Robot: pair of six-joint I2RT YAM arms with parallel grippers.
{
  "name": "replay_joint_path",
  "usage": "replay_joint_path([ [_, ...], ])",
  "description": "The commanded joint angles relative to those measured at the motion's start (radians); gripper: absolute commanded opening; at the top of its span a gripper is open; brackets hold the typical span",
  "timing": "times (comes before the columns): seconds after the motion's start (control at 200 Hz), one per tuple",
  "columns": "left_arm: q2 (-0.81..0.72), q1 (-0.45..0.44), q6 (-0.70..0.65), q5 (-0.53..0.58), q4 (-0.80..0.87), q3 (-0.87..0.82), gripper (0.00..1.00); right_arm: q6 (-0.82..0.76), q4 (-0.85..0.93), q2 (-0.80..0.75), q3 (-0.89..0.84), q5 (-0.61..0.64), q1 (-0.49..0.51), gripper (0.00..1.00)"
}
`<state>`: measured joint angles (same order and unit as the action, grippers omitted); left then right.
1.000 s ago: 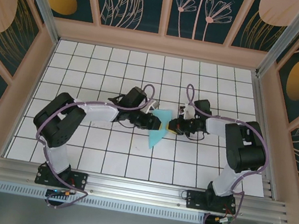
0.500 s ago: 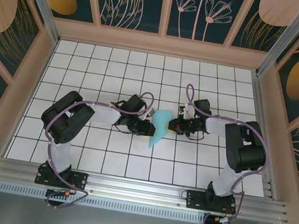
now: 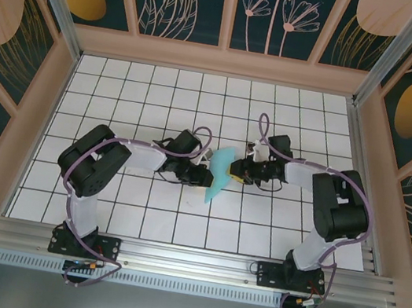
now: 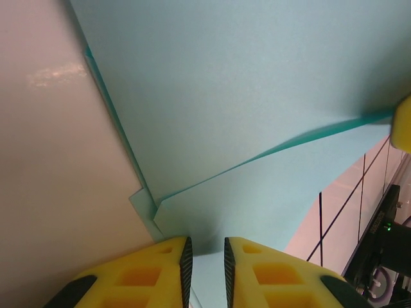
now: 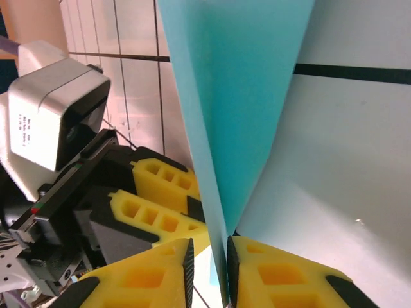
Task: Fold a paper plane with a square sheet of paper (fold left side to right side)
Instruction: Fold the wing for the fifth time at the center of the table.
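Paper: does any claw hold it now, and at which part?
The paper sits with one edge in the narrow gap of the left claw and another in the right claw. Whether either clamps it cannot be told.

The left arm (image 3: 138, 154) rises from its base at the near edge, bends at an elbow pushed out to the left, then runs its forearm rightward, low and nearly level. The left pincer (image 3: 208, 177) points right, with its yellow fingers (image 4: 160, 273) a narrow slit apart. The right arm (image 3: 321, 182) mirrors it: up from its base, over at an elbow set out to the right, forearm stretched leftward with the wrist low. The right pincer (image 3: 232, 176) points left, close to the other one — nearly tip to tip, midway between the two bases. Its yellow fingers (image 5: 270, 273) likewise stand a thin gap apart — not pressed together.
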<state>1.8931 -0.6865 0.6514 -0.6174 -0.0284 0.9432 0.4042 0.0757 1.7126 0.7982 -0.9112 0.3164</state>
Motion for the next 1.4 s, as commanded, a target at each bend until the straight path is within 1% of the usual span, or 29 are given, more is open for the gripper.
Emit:
replay_joint_path([
  [0.0,0.051,-0.005,-0.012,0.036,0.007,0.020,0.23,0.018,-0.020,-0.031,0.031,-0.039,0.016,0.26],
  [0.06,0.057,-0.007,-0.015,0.043,0.015,0.023,0.23,0.016,-0.007,-0.028,0.039,-0.026,0.018,0.27],
  [0.17,0.060,-0.007,-0.025,0.077,0.045,0.023,0.23,-0.005,0.063,-0.022,0.059,0.051,0.020,0.28],
  [0.225,0.060,-0.006,-0.033,0.099,0.065,0.056,0.23,-0.007,0.087,-0.014,0.064,0.077,0.021,0.29],
  [0.325,0.051,-0.007,-0.036,0.108,0.074,0.051,0.23,-0.002,0.099,-0.002,0.061,0.102,0.025,0.30],
  [0.596,0.051,-0.006,-0.032,0.104,0.058,0.040,0.22,0.068,-0.037,-0.037,-0.012,0.113,0.070,0.34],
  [0.876,0.047,-0.006,-0.036,0.091,0.051,0.036,0.22,0.173,-0.158,-0.097,-0.114,0.169,0.114,0.34],
  [1.046,0.049,-0.006,-0.038,0.093,0.049,0.036,0.21,0.255,-0.214,-0.121,-0.156,0.207,0.153,0.33],
  [1.346,0.060,-0.007,-0.036,0.095,0.045,0.038,0.20,0.320,-0.180,-0.116,-0.171,0.259,0.207,0.26],
  [1.396,0.060,-0.006,-0.035,0.093,0.044,0.040,0.20,0.330,-0.179,-0.115,-0.171,0.263,0.216,0.23],
])
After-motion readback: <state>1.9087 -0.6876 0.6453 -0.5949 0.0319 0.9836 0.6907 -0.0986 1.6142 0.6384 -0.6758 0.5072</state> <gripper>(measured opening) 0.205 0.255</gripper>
